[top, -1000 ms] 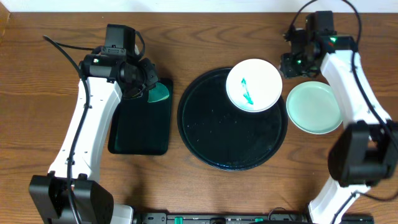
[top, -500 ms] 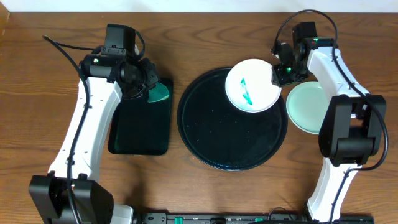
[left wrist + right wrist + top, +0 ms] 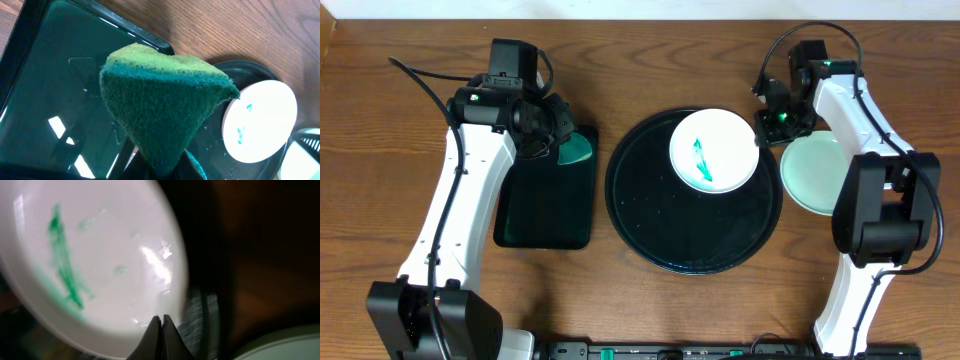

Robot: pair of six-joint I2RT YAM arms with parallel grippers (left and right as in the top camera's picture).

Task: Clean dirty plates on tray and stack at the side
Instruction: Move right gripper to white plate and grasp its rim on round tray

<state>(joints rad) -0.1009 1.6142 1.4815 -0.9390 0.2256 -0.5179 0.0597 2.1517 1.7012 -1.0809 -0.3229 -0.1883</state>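
Observation:
A white plate (image 3: 713, 148) with a green streak lies in the upper right part of the round black tray (image 3: 660, 235). My right gripper (image 3: 767, 127) is shut, its tips at the plate's right rim; in the right wrist view the closed fingers (image 3: 161, 321) lie over the white plate's (image 3: 100, 255) edge. A pale mint-green plate (image 3: 817, 172) lies on the wood table right of the tray. My left gripper (image 3: 568, 148) is shut on a green sponge (image 3: 165, 105) held above the rectangular tray. A third plate is not seen apart from these.
A smaller rectangular black tray (image 3: 548, 210) lies left of the round tray, under the sponge. Bare wood tabletop (image 3: 650, 60) lies behind and in front of the trays. The right arm reaches over the mint-green plate's far edge.
My right gripper came in from the upper right to the white plate's rim. The plate has slid left and down, further onto the round tray. The left arm has not moved.

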